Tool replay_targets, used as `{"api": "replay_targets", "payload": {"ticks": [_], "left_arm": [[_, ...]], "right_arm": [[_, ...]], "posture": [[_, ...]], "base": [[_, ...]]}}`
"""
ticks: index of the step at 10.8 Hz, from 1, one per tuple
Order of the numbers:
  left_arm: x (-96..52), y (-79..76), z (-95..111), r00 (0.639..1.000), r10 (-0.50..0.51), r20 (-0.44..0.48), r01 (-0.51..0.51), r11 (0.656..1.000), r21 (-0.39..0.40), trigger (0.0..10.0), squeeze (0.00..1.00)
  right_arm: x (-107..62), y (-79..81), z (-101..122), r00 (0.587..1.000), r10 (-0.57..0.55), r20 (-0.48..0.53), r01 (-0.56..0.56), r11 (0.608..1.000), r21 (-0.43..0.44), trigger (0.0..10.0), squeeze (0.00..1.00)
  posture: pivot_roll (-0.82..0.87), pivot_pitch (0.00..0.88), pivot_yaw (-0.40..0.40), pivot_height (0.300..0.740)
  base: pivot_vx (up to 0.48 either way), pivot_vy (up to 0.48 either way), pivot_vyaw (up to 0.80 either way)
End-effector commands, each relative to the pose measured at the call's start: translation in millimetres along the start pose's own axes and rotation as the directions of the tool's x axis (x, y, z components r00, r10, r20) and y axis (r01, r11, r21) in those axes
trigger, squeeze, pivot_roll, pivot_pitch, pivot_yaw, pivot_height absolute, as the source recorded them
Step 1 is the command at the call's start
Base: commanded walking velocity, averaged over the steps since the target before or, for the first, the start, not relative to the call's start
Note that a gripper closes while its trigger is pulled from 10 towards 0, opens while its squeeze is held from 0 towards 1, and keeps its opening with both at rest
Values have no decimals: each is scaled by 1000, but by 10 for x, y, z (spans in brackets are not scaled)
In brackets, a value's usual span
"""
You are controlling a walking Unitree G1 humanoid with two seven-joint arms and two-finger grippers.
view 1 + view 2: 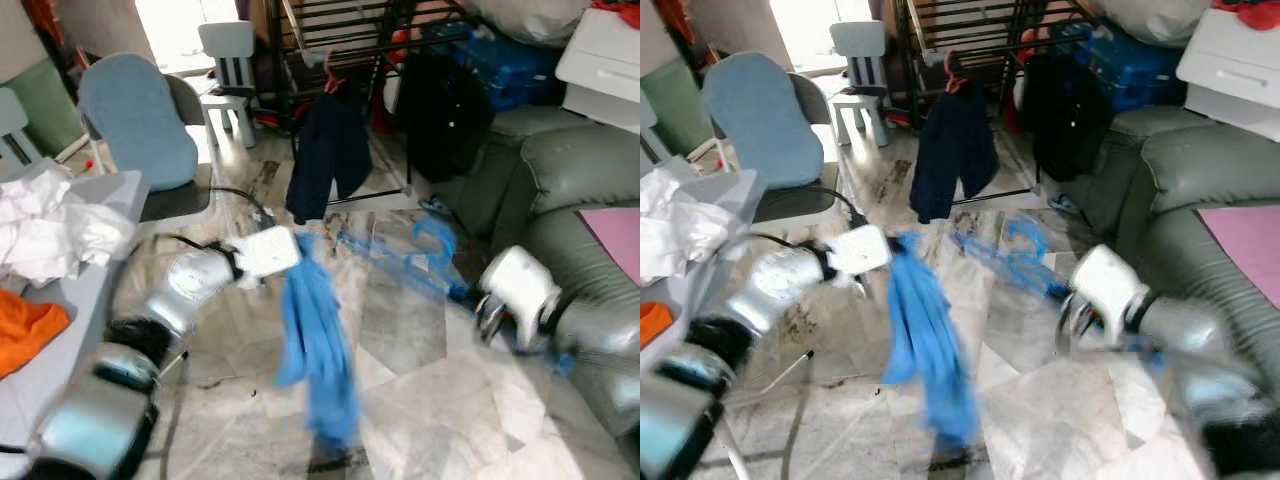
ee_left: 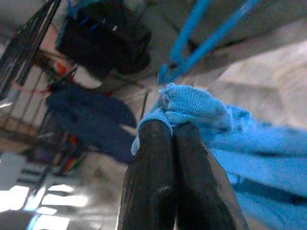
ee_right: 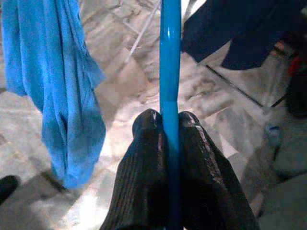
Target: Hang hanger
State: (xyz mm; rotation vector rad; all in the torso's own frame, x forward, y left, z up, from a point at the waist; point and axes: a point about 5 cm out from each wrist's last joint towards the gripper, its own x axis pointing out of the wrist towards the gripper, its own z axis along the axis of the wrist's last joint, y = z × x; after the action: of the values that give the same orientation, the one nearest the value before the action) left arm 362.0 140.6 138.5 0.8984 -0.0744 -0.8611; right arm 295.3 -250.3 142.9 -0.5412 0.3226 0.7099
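so right gripper [image 3: 169,120] clenched on blue hanger [image 3: 170,57], left gripper [image 2: 171,132] pinching blue cloth [image 1: 315,340]; rack [image 1: 340,40] straight ahead, well apart, hanger axis running between arms.

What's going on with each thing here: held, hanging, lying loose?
Left gripper: shut on blue cloth.
Blue cloth: pinched at its top, dangling above the floor.
Right gripper: shut on blue hanger.
Blue hanger: held, blurred.
Dark garment: hanging on the rack.
White clothes: heaped loose.
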Motion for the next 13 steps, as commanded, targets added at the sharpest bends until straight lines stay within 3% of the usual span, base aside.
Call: {"api": "replay_targets", "payload": {"ticks": [1, 3, 7, 13], "left_arm": [[-21, 37, -15, 1000, 0, -18, 1, 999, 42, 10000, 0], [-19, 13, -56, 999, -15, -47, 21, 994, 110, 10000, 0], [37, 41, 116, 997, 23, 68, -37, 976, 216, 10000, 0], [62, 55, 240, 983, 62, 171, -101, 967, 233, 10000, 0]], "right_arm": [[-4, 3, 19, 999, 31, 12, -31, 1000, -2, 10000, 0], [-46, 38, 11, 995, 98, 8, -98, 995, 4, 10000, 0], [-26, 226, 33, 956, 290, 39, -292, 955, 57, 10000, 0], [13, 309, 22, 933, 357, 41, -359, 930, 81, 10000, 0]], "posture": [[-213, 0, 89, 740], [-221, 0, 94, 740], [-215, 0, 96, 740], [-211, 0, 106, 740]], "base": [[0, 0, 0], [0, 0, 0], [0, 0, 0], [0, 0, 0]]}}
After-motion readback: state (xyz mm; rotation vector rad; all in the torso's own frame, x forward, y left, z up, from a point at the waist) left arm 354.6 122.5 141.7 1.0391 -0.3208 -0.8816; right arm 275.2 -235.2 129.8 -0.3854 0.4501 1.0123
